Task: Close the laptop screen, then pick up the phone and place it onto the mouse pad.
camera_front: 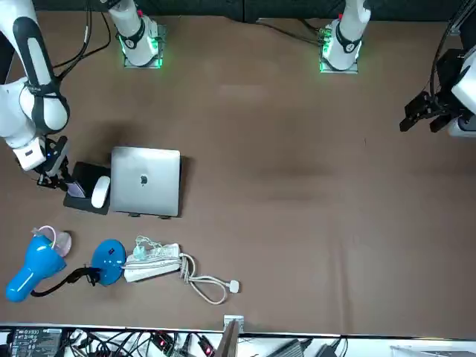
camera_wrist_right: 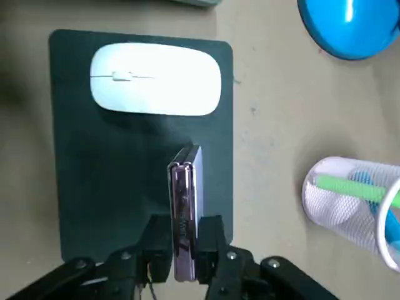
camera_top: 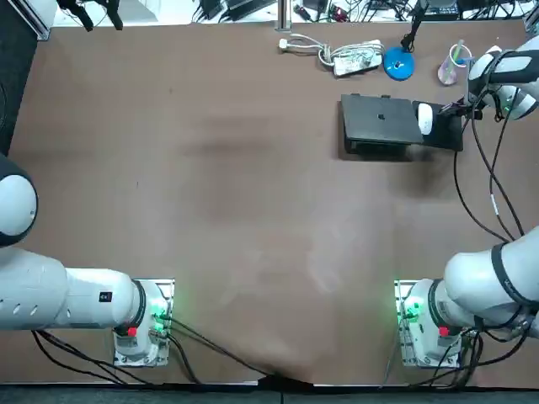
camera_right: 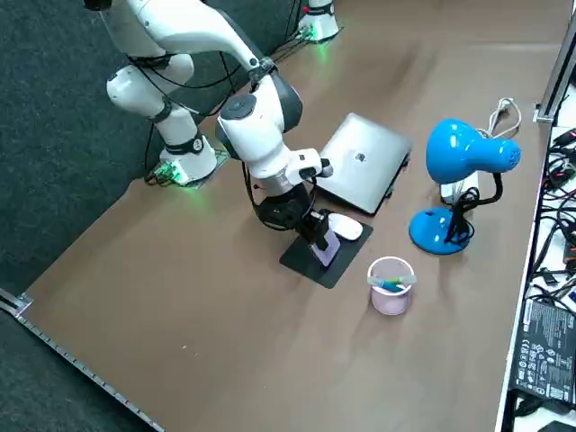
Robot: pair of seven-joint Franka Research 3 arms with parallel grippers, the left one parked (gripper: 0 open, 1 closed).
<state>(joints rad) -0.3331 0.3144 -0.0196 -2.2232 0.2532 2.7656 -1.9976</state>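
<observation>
Laptop point(camera_front: 146, 181) is seen shut, lid flat, on the table point(camera_top: 210, 210). Right gripper point(camera_wrist_right: 185, 240) is positioned over the mouse pad point(camera_wrist_right: 94, 175), which lies just beside the laptop. The phone point(camera_wrist_right: 184, 187) is clamped edge-on between its fingers, over the pad's bare half; contact with the pad cannot be determined. White mouse point(camera_wrist_right: 156, 79) is found on the pad's other half, apart from the phone. Pen cup point(camera_wrist_right: 350, 200) is noted near the pad.

Wrist view close: tool point(camera_wrist_right: 185, 242), phone point(camera_wrist_right: 185, 200) over mouse pad point(camera_wrist_right: 100, 181); top, front share laptop point(camera_top: 381, 120).
</observation>
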